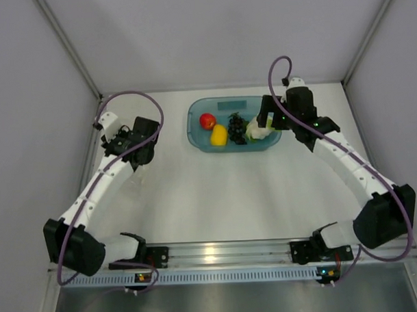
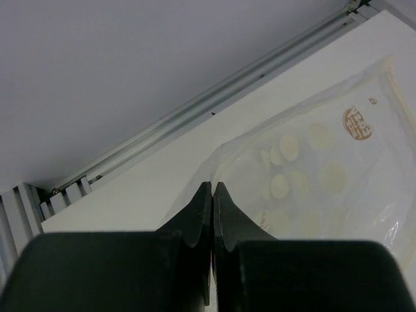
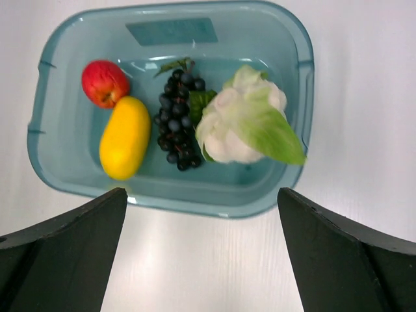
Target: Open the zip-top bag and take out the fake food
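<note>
Zip-top bag (image 2: 312, 175), small, clear, crinkly plastic: at the left side of the white table (image 1: 217, 197), well apart from the tray. Flat-looking, with pale round printed spots and a brown round mark near one corner. Only faintly visible from the top camera, just beside the left gripper (image 2: 212, 188).

Left gripper: jaws pressed fully together, tips on the bag's near edge. Film spreads to either side of the tips, so apparently pinched between them.

Fake food, plastic toy pieces inside the translucent teal rectangular tray (image 3: 286, 45) at the back centre of the table:
- red apple (image 3: 104, 82) at the left end
- yellow oval fruit (image 3: 125, 138) touching the apple, on its near side
- dark purple grape bunch (image 3: 177, 123) in the middle, just beside the yellow fruit
- white cauliflower with green leaves (image 3: 240, 123) at the right, against the grapes

Right gripper (image 3: 200, 195): above the tray's right end, jaws spread wide, holding nothing. Cauliflower and grapes show between the two black fingers in the wrist view.

Surroundings: grey panel walls (image 1: 225, 32) on three sides; aluminium rail (image 1: 219, 255) along the near edge, carrying both arm bases.
</note>
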Controlling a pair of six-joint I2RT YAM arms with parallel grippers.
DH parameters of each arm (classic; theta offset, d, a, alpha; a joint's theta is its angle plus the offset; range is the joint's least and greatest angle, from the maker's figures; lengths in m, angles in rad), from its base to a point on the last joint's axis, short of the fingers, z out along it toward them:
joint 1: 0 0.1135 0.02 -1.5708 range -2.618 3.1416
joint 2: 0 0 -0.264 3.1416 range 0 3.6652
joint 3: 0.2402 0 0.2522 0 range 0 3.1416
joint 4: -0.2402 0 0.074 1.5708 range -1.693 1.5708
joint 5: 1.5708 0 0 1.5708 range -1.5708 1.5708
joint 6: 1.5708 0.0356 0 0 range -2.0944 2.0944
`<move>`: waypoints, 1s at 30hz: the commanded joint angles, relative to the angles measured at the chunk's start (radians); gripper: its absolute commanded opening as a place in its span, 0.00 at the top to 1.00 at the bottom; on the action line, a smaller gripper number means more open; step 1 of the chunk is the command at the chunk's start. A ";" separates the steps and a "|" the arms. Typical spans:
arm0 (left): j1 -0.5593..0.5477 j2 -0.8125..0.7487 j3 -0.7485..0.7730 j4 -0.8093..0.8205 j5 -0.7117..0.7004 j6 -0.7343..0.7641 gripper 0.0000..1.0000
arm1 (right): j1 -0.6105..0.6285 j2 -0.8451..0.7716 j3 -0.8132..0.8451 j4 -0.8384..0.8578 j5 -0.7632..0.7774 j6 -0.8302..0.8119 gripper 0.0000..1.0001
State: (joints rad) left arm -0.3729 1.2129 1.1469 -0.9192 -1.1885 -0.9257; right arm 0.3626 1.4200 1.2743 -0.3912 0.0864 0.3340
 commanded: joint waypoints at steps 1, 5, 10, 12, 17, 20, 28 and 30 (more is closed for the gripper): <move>0.055 0.109 0.071 -0.010 -0.051 -0.027 1.00 | 0.012 -0.159 -0.091 -0.035 0.047 -0.038 0.01; 0.068 0.224 0.172 -0.004 -0.023 -0.061 1.00 | 0.012 -0.308 -0.183 -0.048 0.038 -0.044 0.00; 0.069 0.405 0.304 -0.003 0.023 -0.071 1.00 | 0.012 -0.432 -0.288 -0.049 0.027 -0.027 0.00; 0.083 0.474 0.339 -0.004 0.052 -0.070 0.99 | 0.010 -0.477 -0.325 -0.037 0.006 -0.020 0.01; 0.100 0.577 0.461 -0.004 0.072 -0.027 0.44 | 0.012 -0.526 -0.345 -0.066 -0.007 -0.032 0.01; 0.100 0.557 0.490 -0.001 0.142 -0.016 0.24 | 0.012 -0.540 -0.360 -0.061 -0.004 -0.042 0.00; 0.100 0.372 0.490 0.098 0.312 0.097 0.02 | 0.012 -0.550 -0.343 -0.057 0.030 -0.053 0.01; 0.100 0.332 0.475 0.114 0.371 0.122 0.02 | 0.012 -0.564 -0.333 -0.066 0.047 -0.055 0.01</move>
State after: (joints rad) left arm -0.2768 1.6554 1.6043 -0.8803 -0.9035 -0.8753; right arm 0.3691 0.8936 0.9161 -0.4644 0.0994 0.2970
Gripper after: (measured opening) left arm 0.982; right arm 0.993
